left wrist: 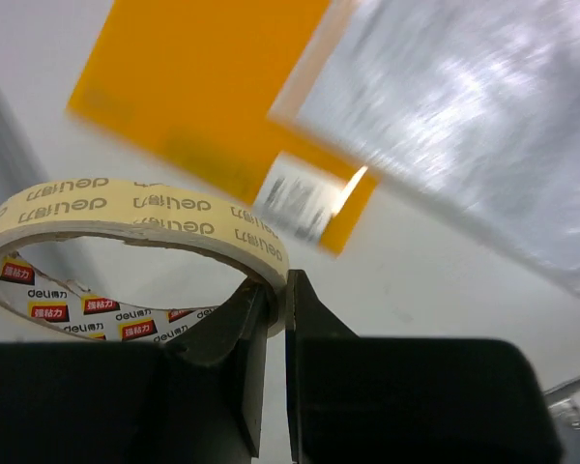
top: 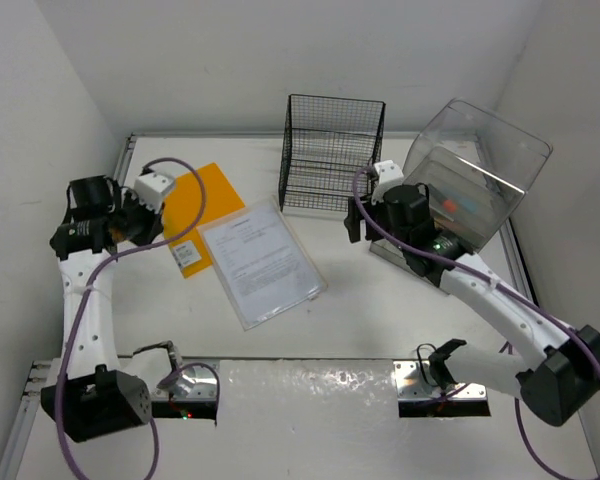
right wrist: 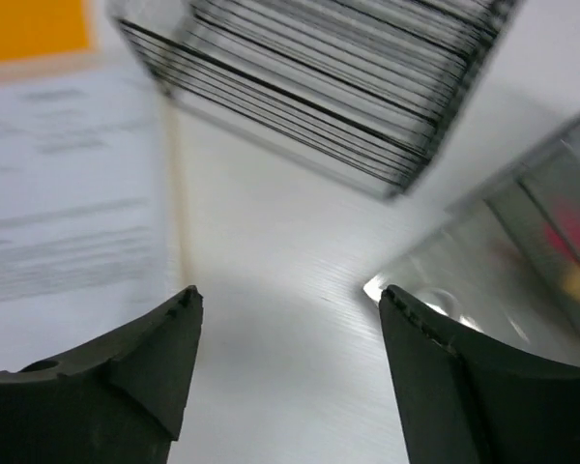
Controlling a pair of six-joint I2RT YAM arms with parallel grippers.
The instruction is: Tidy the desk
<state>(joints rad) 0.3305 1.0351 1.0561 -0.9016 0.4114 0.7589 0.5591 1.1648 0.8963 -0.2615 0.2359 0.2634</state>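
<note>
The cream roll of adhesive tape (left wrist: 155, 217) carries "deli" printed repeatedly round its outer band and on red labels inside its core. Only the left wrist view shows it, with the left gripper (left wrist: 275, 290) jaws pinched narrow on the roll's wall. A white barcode label (left wrist: 304, 198) sits on the flat orange sheet (top: 212, 190); its print is unreadable, as is the text on the clear-sleeved printed document (top: 262, 260). The matte-white tabletop (top: 380, 310) lies under everything. The left arm bends towards the orange sheet. The right arm stretches diagonally, with the right gripper (right wrist: 290, 300) jaws wide and empty, between the black wire-mesh rack (top: 332, 150) and the clear plastic drawer box (top: 480, 170).
</note>
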